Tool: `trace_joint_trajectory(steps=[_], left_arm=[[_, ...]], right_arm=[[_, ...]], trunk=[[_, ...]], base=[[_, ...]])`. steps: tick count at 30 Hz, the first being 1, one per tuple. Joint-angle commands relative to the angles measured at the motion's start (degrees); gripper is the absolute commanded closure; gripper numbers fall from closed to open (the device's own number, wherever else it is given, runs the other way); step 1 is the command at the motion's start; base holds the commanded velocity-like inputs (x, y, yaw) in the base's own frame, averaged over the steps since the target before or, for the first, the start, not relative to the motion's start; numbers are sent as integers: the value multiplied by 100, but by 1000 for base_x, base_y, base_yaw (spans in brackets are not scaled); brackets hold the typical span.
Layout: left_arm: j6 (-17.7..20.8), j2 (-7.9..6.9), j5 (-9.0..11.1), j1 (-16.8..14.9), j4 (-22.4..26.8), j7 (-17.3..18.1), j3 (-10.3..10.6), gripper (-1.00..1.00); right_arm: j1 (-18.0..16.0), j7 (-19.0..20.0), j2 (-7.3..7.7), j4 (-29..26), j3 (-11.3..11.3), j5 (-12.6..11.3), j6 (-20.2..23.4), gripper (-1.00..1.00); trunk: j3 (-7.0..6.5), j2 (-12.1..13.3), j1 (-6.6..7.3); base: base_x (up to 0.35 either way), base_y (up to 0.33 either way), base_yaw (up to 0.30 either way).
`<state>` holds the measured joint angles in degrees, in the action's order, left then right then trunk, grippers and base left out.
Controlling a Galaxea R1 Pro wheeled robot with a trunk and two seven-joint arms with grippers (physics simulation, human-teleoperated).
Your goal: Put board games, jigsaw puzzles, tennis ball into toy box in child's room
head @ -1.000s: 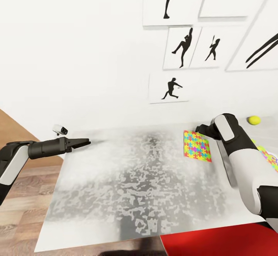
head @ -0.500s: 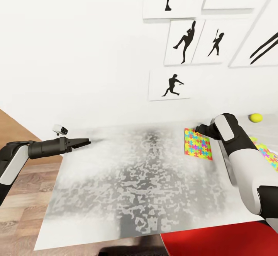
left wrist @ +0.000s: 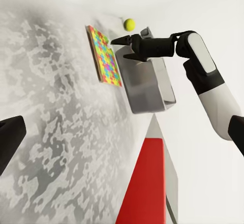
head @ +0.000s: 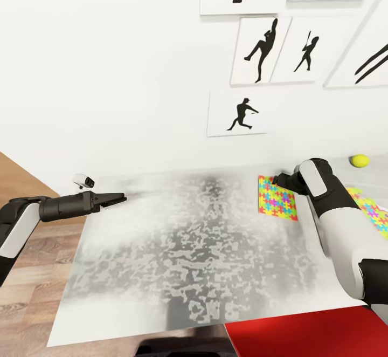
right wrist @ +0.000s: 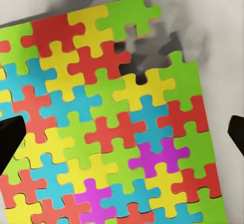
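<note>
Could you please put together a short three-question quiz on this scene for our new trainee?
1. True or false: the tennis ball lies inside the toy box.
2. Which gripper hangs open above the jigsaw puzzle? A) left gripper B) right gripper
3. Fill in: the second jigsaw puzzle lies partly hidden behind the robot's right ____.

Key: 1. False, it rests on the table near the wall. 2. B. 3. arm.
</note>
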<state>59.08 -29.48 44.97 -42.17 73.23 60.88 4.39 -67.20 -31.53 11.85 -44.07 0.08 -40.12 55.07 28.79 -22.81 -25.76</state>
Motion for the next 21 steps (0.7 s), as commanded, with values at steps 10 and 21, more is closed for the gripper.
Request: trace_joint_trajectory(steps=[10,21], left_arm=[[29,-5,12,-9,-2,12,3,-100],[33,-13,12,-3,-2,12,1,-100]], right_arm=[[-4,-47,1,-16,1,-66,12,-100],[-4,-44,9,-21,-14,-73,12,-100]], trunk=[[103,-10,-3],[207,-10,-3]], base=[[0,0,0],[0,0,0]])
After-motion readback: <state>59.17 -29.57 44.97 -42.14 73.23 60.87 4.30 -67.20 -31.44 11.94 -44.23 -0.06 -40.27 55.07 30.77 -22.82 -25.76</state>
